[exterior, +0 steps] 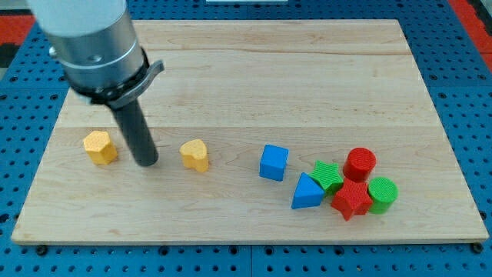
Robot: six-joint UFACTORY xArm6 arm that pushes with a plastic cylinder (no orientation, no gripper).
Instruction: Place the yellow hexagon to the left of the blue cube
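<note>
Wooden board [231,61] on blue pegboard [461,92]; my tip [146,162] beside yellow hexagon [100,147].

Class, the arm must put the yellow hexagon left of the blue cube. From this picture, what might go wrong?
1. My tip stands right of the yellow hexagon; pushing from here would drive it away from the blue cube.
2. The yellow heart lies between them and may get shoved along.

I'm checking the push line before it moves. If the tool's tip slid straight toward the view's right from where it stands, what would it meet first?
Probably the yellow heart. My tip sits between it and the yellow hexagon, roughly in line with both. The blue cube lies farther right. The tip's end looks slightly lower than the heart, so contact might be glancing.
</note>
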